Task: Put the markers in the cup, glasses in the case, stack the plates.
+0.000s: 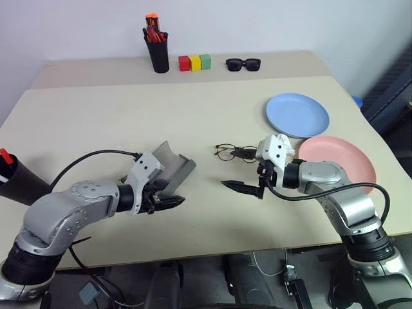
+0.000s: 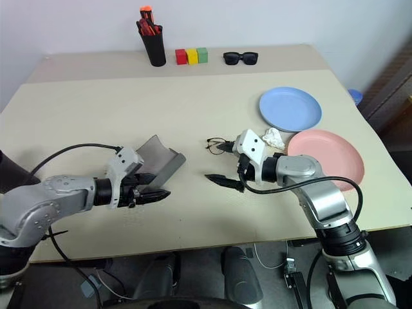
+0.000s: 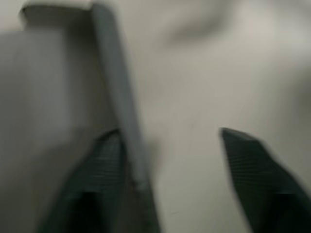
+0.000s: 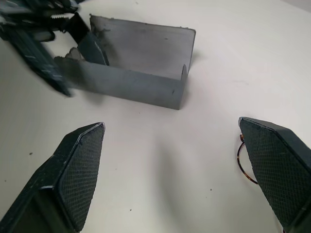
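Observation:
The grey case [image 1: 172,165] lies open at the table's middle left. My left gripper [image 1: 172,202] is at its near end, open, with one case wall [image 3: 119,97] between its fingers and close to one finger [image 3: 97,174]. The wire-framed glasses [image 1: 226,152] lie right of the case. My right gripper [image 1: 241,169] stands open just beside them, one finger at the frame, nothing held. The glasses' rim [image 4: 243,160] shows by that finger [image 4: 277,170]. The blue plate [image 1: 297,114] and the pink plate [image 1: 347,168] lie side by side at the right. The black cup [image 1: 18,183] sits at the left edge with a red-capped marker [image 1: 5,156] in it.
A tall black holder of red-orange pens [image 1: 156,48], three coloured blocks [image 1: 195,62] and black sunglasses [image 1: 243,64] stand along the back. A crumpled white scrap [image 2: 273,136] lies between the plates. The table's front edge runs just below both arms.

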`<state>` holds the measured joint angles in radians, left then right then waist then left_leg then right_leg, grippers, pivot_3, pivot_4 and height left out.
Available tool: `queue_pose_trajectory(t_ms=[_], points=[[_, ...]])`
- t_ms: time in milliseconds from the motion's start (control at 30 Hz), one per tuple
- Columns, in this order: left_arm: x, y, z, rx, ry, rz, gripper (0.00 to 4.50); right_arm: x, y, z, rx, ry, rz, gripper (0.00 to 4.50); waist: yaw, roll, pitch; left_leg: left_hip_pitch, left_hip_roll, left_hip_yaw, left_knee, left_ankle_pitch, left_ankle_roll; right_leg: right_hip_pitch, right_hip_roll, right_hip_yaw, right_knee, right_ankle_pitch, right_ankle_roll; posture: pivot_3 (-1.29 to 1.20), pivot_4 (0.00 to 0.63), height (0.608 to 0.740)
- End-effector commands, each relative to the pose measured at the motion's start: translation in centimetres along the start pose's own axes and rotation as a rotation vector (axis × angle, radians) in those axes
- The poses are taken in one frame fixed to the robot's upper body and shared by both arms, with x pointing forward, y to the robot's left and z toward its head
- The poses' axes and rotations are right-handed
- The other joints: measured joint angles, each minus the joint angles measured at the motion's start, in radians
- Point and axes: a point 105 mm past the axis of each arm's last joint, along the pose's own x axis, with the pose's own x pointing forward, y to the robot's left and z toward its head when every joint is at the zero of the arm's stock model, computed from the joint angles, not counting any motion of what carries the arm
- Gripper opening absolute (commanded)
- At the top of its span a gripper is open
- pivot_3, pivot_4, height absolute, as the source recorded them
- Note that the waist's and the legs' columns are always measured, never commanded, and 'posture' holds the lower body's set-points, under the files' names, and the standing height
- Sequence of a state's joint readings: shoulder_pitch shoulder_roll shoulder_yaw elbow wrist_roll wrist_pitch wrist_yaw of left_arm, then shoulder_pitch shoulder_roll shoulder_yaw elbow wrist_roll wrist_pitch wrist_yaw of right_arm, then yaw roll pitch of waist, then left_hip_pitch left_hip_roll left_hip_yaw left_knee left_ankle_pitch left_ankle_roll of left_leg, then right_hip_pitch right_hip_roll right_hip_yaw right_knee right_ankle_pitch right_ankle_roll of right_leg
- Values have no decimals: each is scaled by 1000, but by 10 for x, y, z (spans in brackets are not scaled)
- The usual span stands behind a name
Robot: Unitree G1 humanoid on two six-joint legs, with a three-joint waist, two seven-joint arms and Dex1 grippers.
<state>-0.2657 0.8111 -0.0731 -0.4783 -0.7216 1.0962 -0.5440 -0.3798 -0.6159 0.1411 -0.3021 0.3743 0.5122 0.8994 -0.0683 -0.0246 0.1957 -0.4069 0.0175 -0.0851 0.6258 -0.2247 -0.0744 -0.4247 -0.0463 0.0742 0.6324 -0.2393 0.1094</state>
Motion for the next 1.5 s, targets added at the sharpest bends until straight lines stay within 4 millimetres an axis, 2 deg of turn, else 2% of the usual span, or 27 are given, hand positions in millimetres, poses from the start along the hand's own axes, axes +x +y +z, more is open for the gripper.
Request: queue_pose_trajectory(t_ms=[33,100,300,400,500,600,733,833,933,1067,1167,1400,1500], points=[[5,11,0,81,4,49,1144,-4,4,16,-55,-43,-26,4500,3,0,0,0,0,0,0,0,0,0,0,0,0,0,0,0,150,740],[8,12,-2,136,10,37,41,-5,6,15,-56,-38,-39,4500,11,0,0,-1,0,0,1,0,0,0,-1,0,-1,0,0,0,150,740],[13,26,7,499,-25,-34,41,-10,5,10,-54,10,-87,4500,26,0,0,-1,0,1,1,0,0,0,-1,0,-2,0,-1,0,150,740],[14,35,8,613,-11,-68,41,-13,-8,1,-70,94,-149,4500,28,0,0,-1,0,1,1,0,0,0,-1,0,-2,0,-1,0,150,740],[13,35,15,666,-38,-140,41,-17,-31,-5,-107,147,-235,4500,25,0,0,-1,0,2,1,0,0,0,-1,0,-2,0,-1,0,150,740],[15,34,19,695,-47,-192,994,-21,-48,-11,-124,208,-289,4500,25,1,0,-1,0,2,1,0,0,0,-1,0,-2,0,-1,0,150,740],[19,35,27,746,-71,-187,2982,-20,-61,-12,-157,249,-301,4500,25,1,0,-2,0,2,1,0,1,0,-1,0,-2,0,0,0,150,740],[16,37,41,784,-131,-132,4470,-14,-68,-14,-238,296,-295,4500,24,1,0,-2,0,2,1,0,1,0,-1,1,-2,0,1,0,150,740],[1,38,53,744,-218,-80,4470,-7,-78,-17,-328,337,-290,4500,20,1,0,-2,0,2,1,0,1,0,-1,0,-1,1,2,0,150,740],[-17,34,49,607,-291,-36,4470,-1,-91,-26,-390,381,-298,4500,22,1,0,-1,0,2,1,-1,2,0,-1,0,-1,2,4,0,150,740],[-30,31,42,488,-332,5,4500,3,-98,-32,-407,395,-299,3719,21,1,0,-1,0,1,1,-1,2,0,-1,0,-1,2,4,0,150,740],[-47,29,16,311,-346,135,4500,12,-93,-32,-424,380,-245,41,23,2,0,-1,0,1,2,-1,3,0,-1,0,-1,2,4,0,150,740],[-51,30,8,267,-348,183,4500,13,-91,-29,-437,373,-238,41,21,1,0,-1,0,1,2,-1,3,0,-1,0,-1,2,3,0,150,740]])
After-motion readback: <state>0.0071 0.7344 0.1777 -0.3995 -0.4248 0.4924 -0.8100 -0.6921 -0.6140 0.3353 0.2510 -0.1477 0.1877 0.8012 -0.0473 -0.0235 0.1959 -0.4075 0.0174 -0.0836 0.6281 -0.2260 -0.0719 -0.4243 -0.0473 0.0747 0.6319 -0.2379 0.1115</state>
